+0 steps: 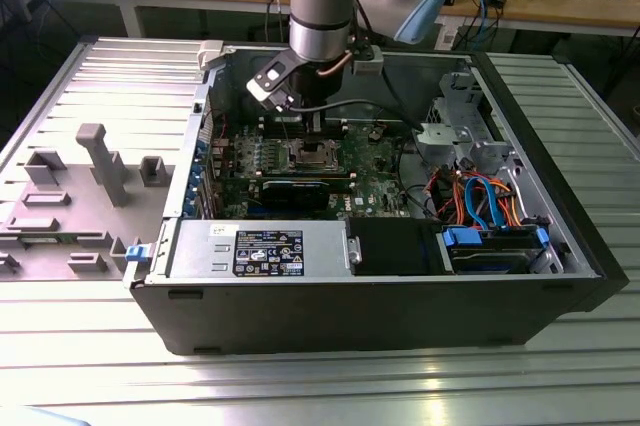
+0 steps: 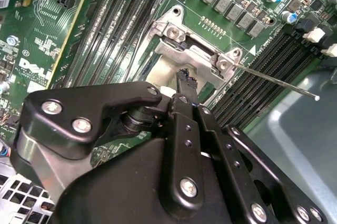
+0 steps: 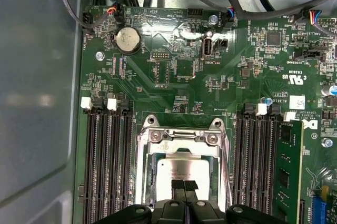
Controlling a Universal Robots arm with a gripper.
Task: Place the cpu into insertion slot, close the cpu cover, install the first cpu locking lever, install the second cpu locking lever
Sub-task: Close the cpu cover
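The claw [image 3: 184, 186] is seen with fingers pressed together, nothing pinched, tips at the cpu [image 3: 179, 167], which is seated in the insertion slot [image 3: 141, 167]. Placement is judged done and the closing steps in hand; a level push is called for. A locking lever [image 2: 274, 81] sticking out free is shown in the second wrist view, the whole computer case [image 1: 350, 316] in the exterior view.

Exterior view: stands well back from the open computer case [image 1: 380, 316], looking down into it at a slant. Both wrist views sit close over the motherboard [image 3: 174, 71] (first squarely, second obliquely past the hand [image 2: 184, 78]). Both wrist views take in the insertion slot [image 3: 142, 166].
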